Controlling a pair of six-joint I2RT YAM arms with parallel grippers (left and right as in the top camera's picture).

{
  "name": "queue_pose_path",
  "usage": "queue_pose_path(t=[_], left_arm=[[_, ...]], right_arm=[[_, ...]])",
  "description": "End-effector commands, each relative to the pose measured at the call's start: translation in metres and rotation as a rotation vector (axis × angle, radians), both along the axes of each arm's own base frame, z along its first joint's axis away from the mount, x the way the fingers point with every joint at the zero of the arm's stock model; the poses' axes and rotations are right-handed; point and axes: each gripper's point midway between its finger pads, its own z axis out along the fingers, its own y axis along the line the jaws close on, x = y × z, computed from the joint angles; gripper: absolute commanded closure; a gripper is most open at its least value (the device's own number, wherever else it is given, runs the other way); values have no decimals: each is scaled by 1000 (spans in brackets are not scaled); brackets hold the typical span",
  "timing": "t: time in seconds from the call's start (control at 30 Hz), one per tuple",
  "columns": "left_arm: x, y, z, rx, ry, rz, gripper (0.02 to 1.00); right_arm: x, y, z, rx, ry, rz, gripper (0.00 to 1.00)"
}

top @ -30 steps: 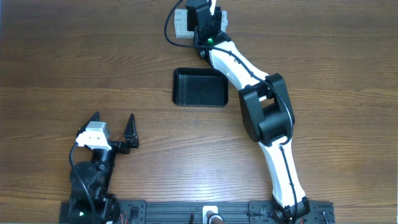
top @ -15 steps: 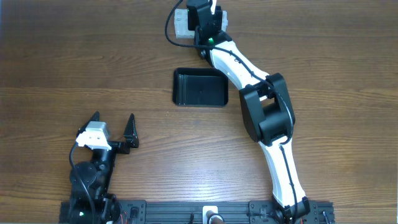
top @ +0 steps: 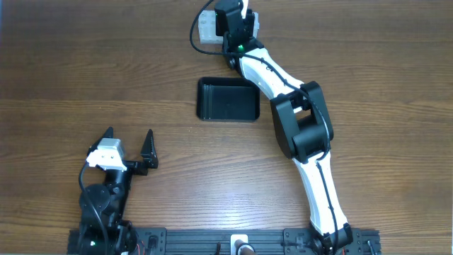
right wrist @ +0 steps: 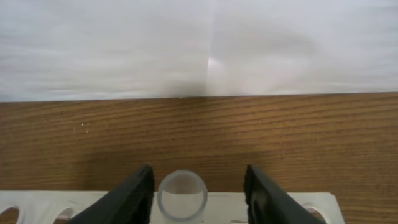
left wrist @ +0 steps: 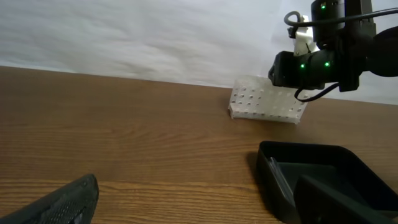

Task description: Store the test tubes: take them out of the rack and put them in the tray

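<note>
The right gripper (right wrist: 199,179), jaws open and holding nothing, straddles an upright test tube (right wrist: 181,198) in the rack (right wrist: 280,208) beneath it, apparently positioned for closing and vertical extraction.

place: lab bench | wood-grain table (top: 382,85) | white backdrop (left wrist: 124,37) | test-tube rack (left wrist: 264,102)

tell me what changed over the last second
The right tool nudged slightly right and down over the rack, open astride a test tube; nothing was gripped or released. The left tool, rack and tray stayed put.
</note>
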Motion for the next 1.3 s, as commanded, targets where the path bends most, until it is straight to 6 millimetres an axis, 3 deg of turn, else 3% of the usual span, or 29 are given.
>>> queue_pose_path(t=[0.03, 0.2, 0.27, 0.33, 0.6, 0.73, 0.9, 1.1, 1.23, 1.3], left_arm=[[0, -1, -1, 10, -4, -7, 18], [0, -1, -1, 10, -4, -7, 18], [0, -1, -1, 10, -4, -7, 18], [0, -1, -1, 10, -4, -7, 18], [0, -1, -1, 10, -4, -7, 20], [0, -1, -1, 10, -4, -7, 18], [0, -1, -1, 10, -4, -7, 20], [0, -1, -1, 10, -4, -7, 18], [0, -1, -1, 10, -4, -7, 18], [0, -1, -1, 10, -4, -7, 18]], right_arm=[[5, -3, 2, 0, -15, -14, 632], [5, -3, 3, 1, -18, -15, 704], [6, -3, 3, 1, -18, -15, 801], [5, -3, 3, 0, -18, -15, 836], [5, -1, 4, -14, -22, -8, 842], [5, 3, 14, -43, -37, -5, 842], [2, 6, 54, -78, -72, -16, 858], [-12, 5, 146, -55, -165, -26, 864], [-34, -1, 206, -14, -217, -26, 858], [-48, -6, 224, 6, -208, -30, 866]])
